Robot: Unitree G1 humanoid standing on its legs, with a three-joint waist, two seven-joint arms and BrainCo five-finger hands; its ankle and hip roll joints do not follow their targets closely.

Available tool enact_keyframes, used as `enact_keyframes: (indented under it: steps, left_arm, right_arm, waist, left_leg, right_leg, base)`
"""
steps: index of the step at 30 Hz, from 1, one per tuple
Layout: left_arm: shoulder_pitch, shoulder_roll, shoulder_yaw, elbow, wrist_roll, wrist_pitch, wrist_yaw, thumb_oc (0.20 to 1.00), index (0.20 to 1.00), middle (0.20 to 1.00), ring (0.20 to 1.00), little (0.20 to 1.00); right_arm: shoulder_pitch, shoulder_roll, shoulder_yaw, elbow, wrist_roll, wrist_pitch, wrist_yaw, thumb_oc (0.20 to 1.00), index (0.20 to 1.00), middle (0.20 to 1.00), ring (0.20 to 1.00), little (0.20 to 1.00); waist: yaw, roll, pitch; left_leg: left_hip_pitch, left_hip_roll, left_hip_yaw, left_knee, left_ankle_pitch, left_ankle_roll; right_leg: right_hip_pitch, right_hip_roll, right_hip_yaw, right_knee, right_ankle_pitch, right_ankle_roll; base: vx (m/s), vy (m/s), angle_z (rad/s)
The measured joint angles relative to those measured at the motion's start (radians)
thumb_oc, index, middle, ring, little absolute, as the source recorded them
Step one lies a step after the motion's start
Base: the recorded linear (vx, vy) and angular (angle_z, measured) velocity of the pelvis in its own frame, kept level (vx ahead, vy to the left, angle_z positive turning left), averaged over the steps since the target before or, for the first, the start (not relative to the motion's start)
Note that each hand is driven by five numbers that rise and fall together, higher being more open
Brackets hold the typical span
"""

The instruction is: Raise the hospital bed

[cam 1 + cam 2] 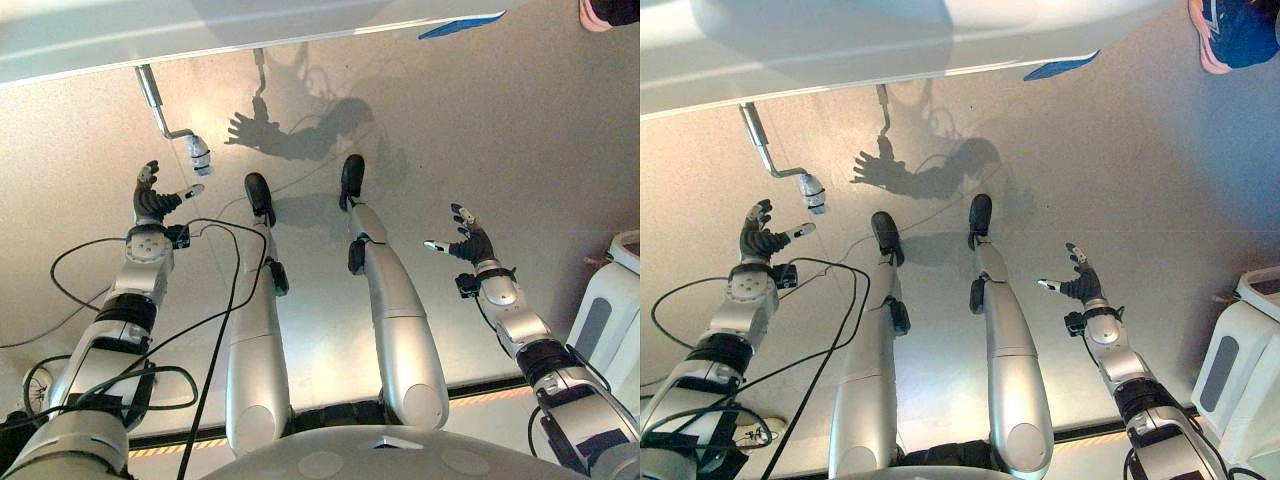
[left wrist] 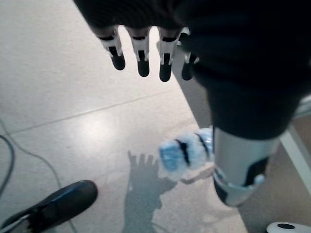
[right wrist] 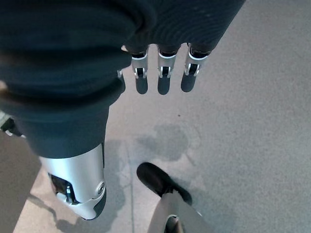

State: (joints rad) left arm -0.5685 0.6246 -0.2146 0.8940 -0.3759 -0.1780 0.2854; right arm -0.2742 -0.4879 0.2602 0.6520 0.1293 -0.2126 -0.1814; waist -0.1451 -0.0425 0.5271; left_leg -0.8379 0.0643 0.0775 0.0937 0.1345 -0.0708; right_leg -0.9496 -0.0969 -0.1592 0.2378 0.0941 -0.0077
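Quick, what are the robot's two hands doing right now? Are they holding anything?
Left hand: open, holding nothing, just short of the bed's crank handle.
Right hand: open, holding nothing, out over the floor.

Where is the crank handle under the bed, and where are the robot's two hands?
crank handle (image 1: 199,155): left eye view, on its pale grip end.
left hand (image 1: 152,203): left eye view, on the dark palm.
right hand (image 1: 470,243): left eye view, on the dark palm.
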Motion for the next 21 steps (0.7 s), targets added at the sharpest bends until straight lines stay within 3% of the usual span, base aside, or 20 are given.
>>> enact_keyframes:
  steps: [21]
  left_arm:
    - [-0.187,0.032,-0.123,0.075,0.048,0.039,-0.007,1.0,1.0,1.0,1.0,1.0]
  right_arm:
    - [-0.02,0.0,0.07,0.034,0.001,0.0,0.004,1.0,1.0,1.0,1.0,1.0]
  waist:
    - [-0.035,-0.004,0.0]
  left_leg:
    - [-0.005,0.004,0.0,0.005,0.001,-0.002]
  right_leg:
    - [-0.001,0.004,-0.001,-0.003,0.006,-0.007]
  base:
    - [0.0,0.0,0.0]
